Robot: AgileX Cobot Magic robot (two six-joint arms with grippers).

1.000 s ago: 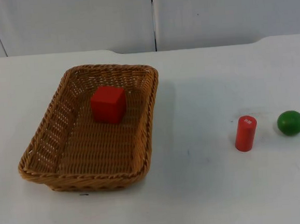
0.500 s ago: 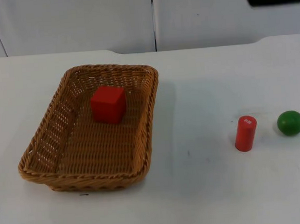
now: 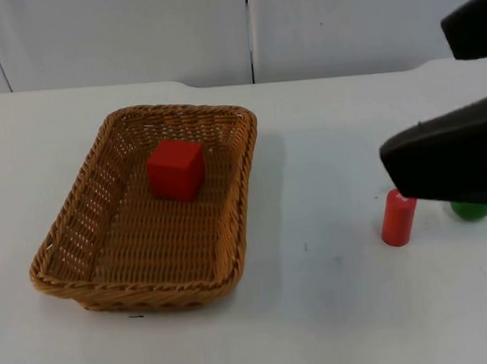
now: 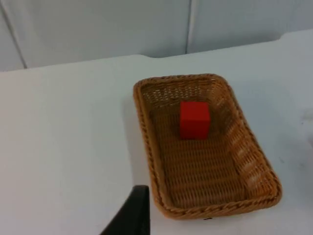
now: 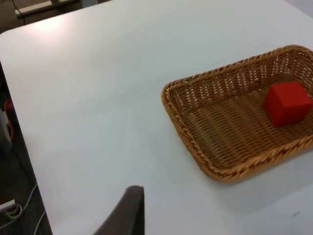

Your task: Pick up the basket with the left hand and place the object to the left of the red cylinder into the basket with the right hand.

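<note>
I see a white tabletop (image 3: 338, 309) ending at a grey partition wall (image 3: 131, 35). The woven brown wicker basket (image 3: 107, 269) sits flat on it, a red cube (image 3: 176, 169) resting inside. Well to its right stand the red cylinder (image 3: 397, 219) and a green ball (image 3: 471, 210), both partly covered by the right arm (image 3: 457, 157). I cannot tell either pincer's state; neither seems to hold anything.
</note>
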